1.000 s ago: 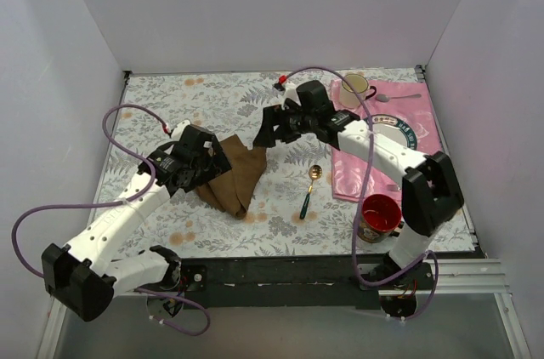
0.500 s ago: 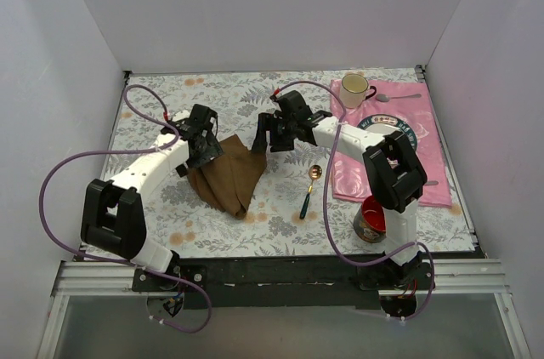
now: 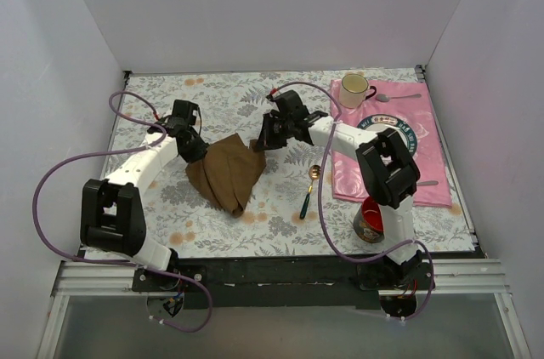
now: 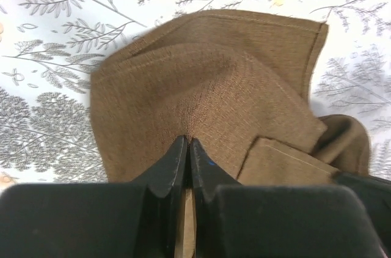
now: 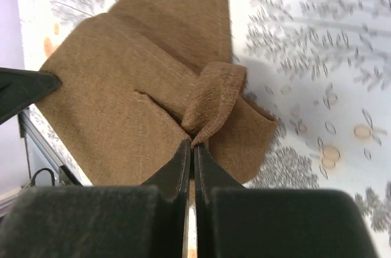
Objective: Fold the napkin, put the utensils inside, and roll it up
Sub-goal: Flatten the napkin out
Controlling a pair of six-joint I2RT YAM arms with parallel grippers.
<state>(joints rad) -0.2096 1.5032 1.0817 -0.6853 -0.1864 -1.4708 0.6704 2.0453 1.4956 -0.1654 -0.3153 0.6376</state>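
The left arm bends out to the left at its elbow and reaches inward, wrist tipped down at the left edge of the napkin [image 3: 229, 173]. The left claw [image 4: 188, 142] is pressed together, pinching a pucker of the brown cloth between its tips. The right arm folds back on itself, its forearm stretching leftward over the bench [image 3: 170, 95]. The right claw [image 5: 192, 143] is likewise squeezed tight on a curled fold at the napkin's far right corner. The napkin lies crumpled and partly doubled over on the floral cover between the two claws. The gold-bowled spoon [image 3: 309, 190] lies to the right of the napkin, apart from it, on the near side of the right forearm. Farther right, a pink placemat [image 3: 350, 173] carries a plate [image 3: 416, 129], a mug [image 3: 354, 88] and a silver spoon [image 3: 398, 97]. A red cup [image 3: 371, 223] stands partly hidden behind the right arm.
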